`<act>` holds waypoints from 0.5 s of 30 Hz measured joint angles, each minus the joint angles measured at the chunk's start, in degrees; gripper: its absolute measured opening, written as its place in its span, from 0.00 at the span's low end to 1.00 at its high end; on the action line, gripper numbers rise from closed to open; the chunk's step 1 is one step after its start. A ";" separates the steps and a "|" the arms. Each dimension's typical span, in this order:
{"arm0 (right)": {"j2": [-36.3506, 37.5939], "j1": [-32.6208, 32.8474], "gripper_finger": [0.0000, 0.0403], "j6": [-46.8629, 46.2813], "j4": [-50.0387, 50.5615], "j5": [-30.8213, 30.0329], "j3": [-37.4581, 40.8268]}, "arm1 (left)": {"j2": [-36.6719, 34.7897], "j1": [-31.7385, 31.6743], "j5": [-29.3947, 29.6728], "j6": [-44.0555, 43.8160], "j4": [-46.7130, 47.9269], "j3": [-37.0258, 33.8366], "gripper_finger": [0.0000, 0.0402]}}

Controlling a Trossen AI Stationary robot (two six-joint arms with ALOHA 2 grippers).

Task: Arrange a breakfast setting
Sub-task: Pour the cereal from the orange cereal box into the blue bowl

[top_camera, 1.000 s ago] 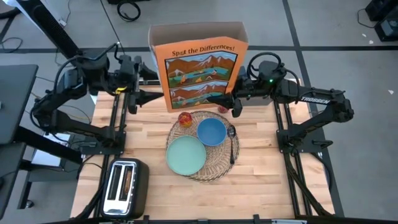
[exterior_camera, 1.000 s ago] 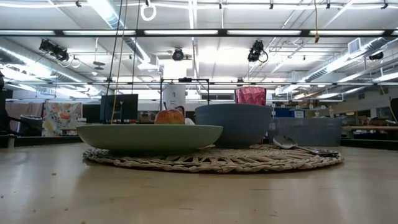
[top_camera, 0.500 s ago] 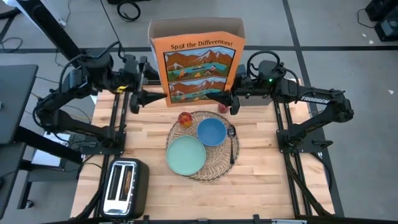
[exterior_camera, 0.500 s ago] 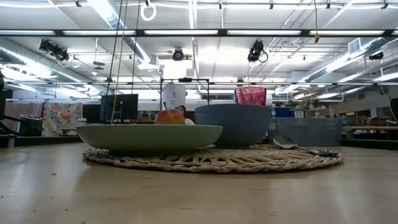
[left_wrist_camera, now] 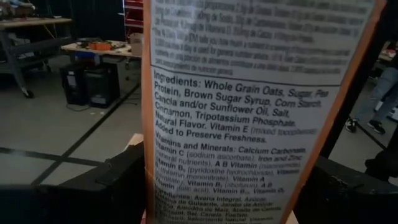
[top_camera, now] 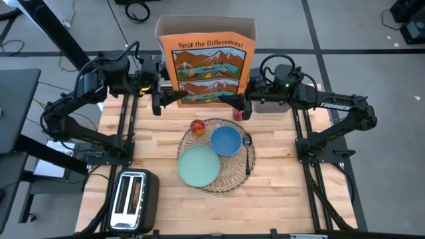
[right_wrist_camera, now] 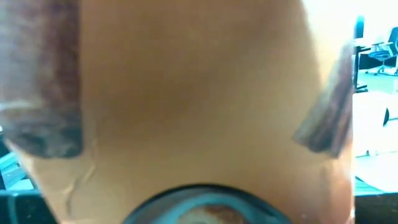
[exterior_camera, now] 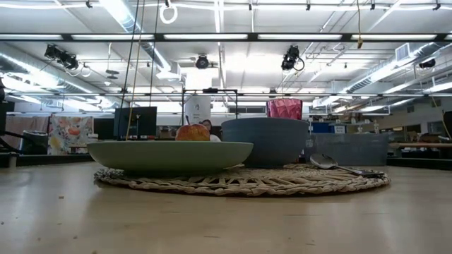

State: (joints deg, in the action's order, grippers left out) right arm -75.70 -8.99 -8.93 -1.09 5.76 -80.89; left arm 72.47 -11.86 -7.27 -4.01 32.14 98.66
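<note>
The orange cereal box [top_camera: 207,63] hangs roughly upright over the table's far edge, its printed front toward the near side. My right gripper [top_camera: 240,103] is shut on its right side. My left gripper [top_camera: 176,98] is open at the box's left narrow side [left_wrist_camera: 242,112], one finger [left_wrist_camera: 106,190] on either side of the ingredients panel; whether they touch it I cannot tell. On the wicker placemat [top_camera: 232,179] rest the teal plate [top_camera: 198,166], blue bowl [top_camera: 226,139], dark spoon [top_camera: 248,154] and apple [top_camera: 197,126]. The red cup [top_camera: 238,115] stands at its far rim. My right gripper holds the cereal box at its right edge, low down [top_camera: 244,93], with the box's orange side [right_wrist_camera: 199,93] filling the space between the two fingers [right_wrist_camera: 43,81]. The fingers come level from the table's right. The box is lifted clear of the table and stays out of the low view.
A silver toaster [top_camera: 133,199] stands at the near left corner. Bare wooden tabletop [top_camera: 279,192] lies to the right of the placemat and along the near edge. In the low view the plate [exterior_camera: 169,154], bowl [exterior_camera: 265,141] and cup [exterior_camera: 284,108] line up on the placemat [exterior_camera: 240,183].
My left gripper has moved toward the table's right, up to the box's left side, its fingers as wide apart as before. The box has swung a little toward the far left in my right gripper's hold.
</note>
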 joint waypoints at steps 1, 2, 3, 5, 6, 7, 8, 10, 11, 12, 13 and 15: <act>0.01 0.00 0.65 0.06 -0.01 0.00 0.03 | 0.19 0.01 0.00 0.16 0.19 0.04 0.79; 0.12 0.00 0.65 0.09 0.04 0.01 0.03 | 0.28 0.02 0.01 0.19 0.10 0.03 0.79; 0.20 0.00 0.65 0.11 0.04 0.04 0.03 | 0.37 0.02 0.10 0.22 -0.09 0.02 0.79; 0.22 0.01 0.65 0.09 -0.37 0.07 0.03 | 0.39 0.02 0.97 0.38 -0.58 0.02 0.79; 0.23 0.00 0.65 0.09 -0.54 0.21 0.03 | 0.39 0.02 1.19 0.46 -0.95 0.00 0.79; 0.26 -0.02 0.65 0.09 -0.66 0.39 0.03 | 0.43 0.02 1.29 0.43 -1.72 -0.07 0.79; 0.28 -0.02 0.65 0.05 -0.94 0.62 0.03 | 0.52 0.02 1.33 0.24 -2.77 -0.07 0.79; 0.33 -0.02 0.65 -0.09 -1.41 0.72 -0.02 | 0.54 0.04 1.48 -0.27 -4.43 -0.11 0.79; 0.35 -0.02 0.65 -0.11 -1.38 0.72 -0.06 | 0.56 0.04 1.56 -0.38 -4.94 -0.16 0.79; 0.39 -0.02 0.65 -0.11 -1.34 0.74 -0.08 | 0.59 0.06 2.04 -0.49 -5.29 -0.20 0.78; 0.39 -0.02 0.65 -0.09 -1.32 0.90 -0.10 | 0.64 0.08 2.39 -0.35 -5.44 -0.20 0.78; 0.42 -0.02 0.65 0.22 -1.26 0.96 -0.10 | 0.65 0.09 2.54 -0.01 -5.42 -0.20 0.74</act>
State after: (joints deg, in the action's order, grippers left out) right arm -75.29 -9.02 -8.71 -2.36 6.72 -80.99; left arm 73.12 -11.77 -4.73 -4.02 26.72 98.45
